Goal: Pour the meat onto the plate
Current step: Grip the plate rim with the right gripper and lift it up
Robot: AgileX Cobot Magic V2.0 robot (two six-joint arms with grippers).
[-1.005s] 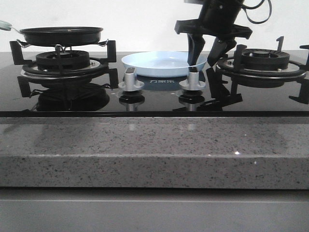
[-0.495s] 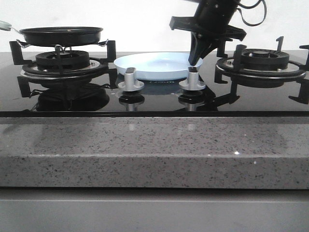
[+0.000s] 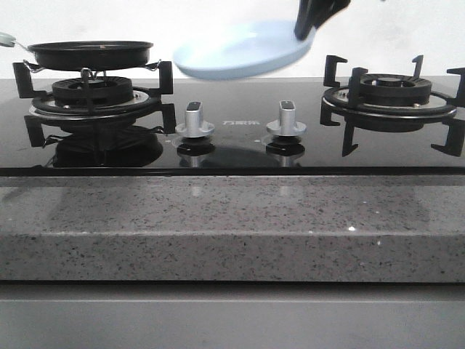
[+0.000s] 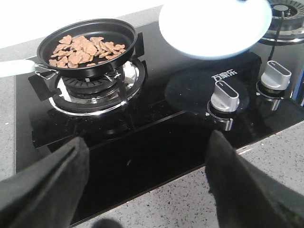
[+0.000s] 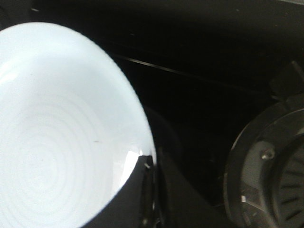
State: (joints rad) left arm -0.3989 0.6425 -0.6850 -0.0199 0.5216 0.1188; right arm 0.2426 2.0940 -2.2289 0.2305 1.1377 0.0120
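Note:
The pale-blue plate [image 3: 240, 51] hangs in the air above the middle of the stove, tilted, its right rim up. My right gripper [image 3: 305, 27] is shut on that rim; in the right wrist view its jaws pinch the plate's edge [image 5: 148, 164] and the plate [image 5: 57, 137] is empty. The meat [image 4: 83, 47] lies as a heap of small brown slices in the black frying pan [image 4: 116, 29] on the left burner. The pan also shows in the front view [image 3: 91, 52]. My left gripper [image 4: 145, 156] is open and empty above the stove's front edge.
Two silver knobs [image 3: 195, 118] [image 3: 286, 116] stand at the middle of the black glass stove top. The right burner [image 3: 392, 94] has a bare black grate. The pan's pale handle [image 4: 14, 67] points away to the left. A speckled grey counter [image 3: 232, 225] runs along the front.
My right gripper closed on the plate's right rim and lifted it off the stove top into the air. The pan has not moved.

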